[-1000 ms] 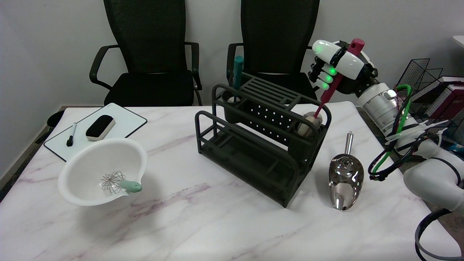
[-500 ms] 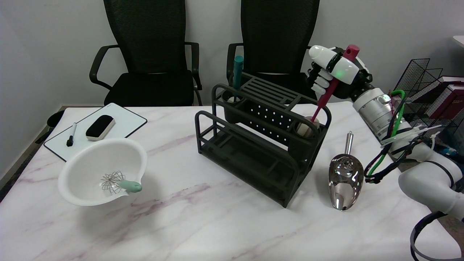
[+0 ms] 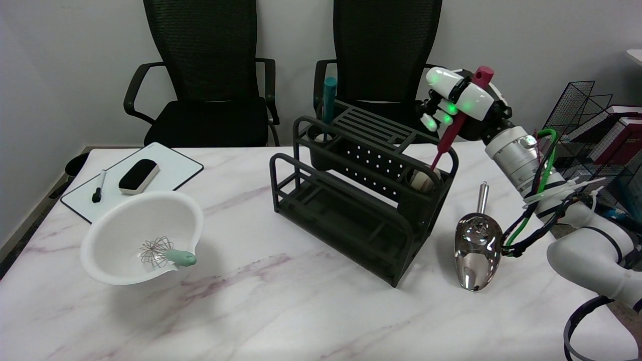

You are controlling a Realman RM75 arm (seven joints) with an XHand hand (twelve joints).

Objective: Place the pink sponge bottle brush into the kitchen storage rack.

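So the right hand (image 3: pixel 459 103) is raised above the storage rack's (image 3: pixel 361 193) right end, fingers wrapped around the pink bottle brush (image 3: pixel 454 128) handle. The brush is held tilted, its sponge head sunk into the rack's right-hand cup.

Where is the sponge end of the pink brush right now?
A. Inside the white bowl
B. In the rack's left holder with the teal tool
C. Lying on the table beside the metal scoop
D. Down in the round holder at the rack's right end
D: the right hand grips the pink brush, whose sponge end sits in the round holder at the rack's right end.
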